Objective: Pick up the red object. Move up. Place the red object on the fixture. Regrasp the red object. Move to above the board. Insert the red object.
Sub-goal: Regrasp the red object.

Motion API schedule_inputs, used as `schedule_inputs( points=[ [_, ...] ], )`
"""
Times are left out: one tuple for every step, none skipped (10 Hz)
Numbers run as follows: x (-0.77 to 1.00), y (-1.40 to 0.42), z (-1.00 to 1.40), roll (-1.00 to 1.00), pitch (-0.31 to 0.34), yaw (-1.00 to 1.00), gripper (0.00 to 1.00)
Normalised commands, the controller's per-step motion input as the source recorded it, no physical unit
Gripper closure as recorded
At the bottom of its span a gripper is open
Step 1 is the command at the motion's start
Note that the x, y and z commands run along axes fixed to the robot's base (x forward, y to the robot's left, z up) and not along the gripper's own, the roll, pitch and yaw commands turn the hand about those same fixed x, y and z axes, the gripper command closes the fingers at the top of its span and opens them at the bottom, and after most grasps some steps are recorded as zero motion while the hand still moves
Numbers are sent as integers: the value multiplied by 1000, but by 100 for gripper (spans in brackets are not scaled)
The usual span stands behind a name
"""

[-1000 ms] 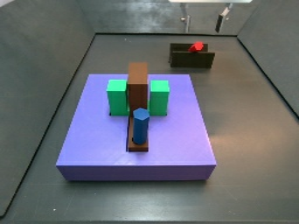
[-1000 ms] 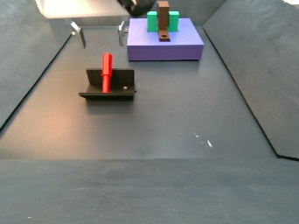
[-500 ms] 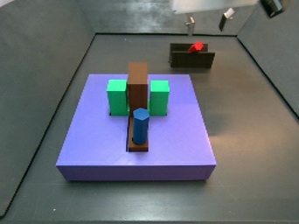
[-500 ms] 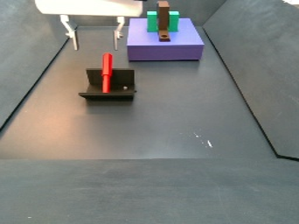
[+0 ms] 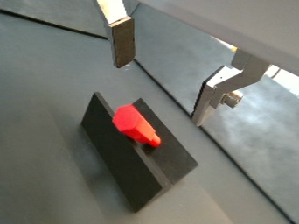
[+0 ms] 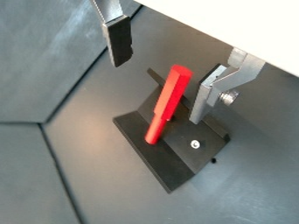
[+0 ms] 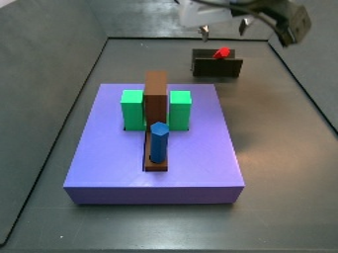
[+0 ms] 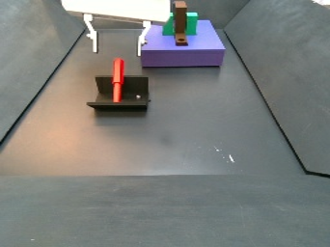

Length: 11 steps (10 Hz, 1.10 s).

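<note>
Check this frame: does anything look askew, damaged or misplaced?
Nothing stands out. The red object rests on the fixture, leaning against its back plate. The hand hangs open above it, empty. The board looks orderly.

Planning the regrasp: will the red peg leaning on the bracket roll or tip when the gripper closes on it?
The red peg looks slim, stiff and probably light. It leans on the bracket, so a nudge may tip it. The open gripper is above it, apart.
</note>
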Motion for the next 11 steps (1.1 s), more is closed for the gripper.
schedule_inputs(
  points=[
    [71, -274, 0, 1000, 206, 0, 0],
    [11, -89, -311, 937, 180, 34, 0],
    [0, -46, -489, 766, 60, 123, 0],
    [0, 0, -546, 729, 23, 186, 0],
    [71, 0, -471, 763, 69, 180, 0],
    [209, 0, -229, 709, 146, 180, 0],
    [311, 0, -114, 571, 169, 203, 0],
    [326, 0, -111, 286, 120, 163, 0],
    [254, 0, -100, 66, 54, 103, 0],
    [0, 0, -103, 0, 0, 17, 0],
    [0, 0, -69, -34, 6, 0, 0]
  ],
)
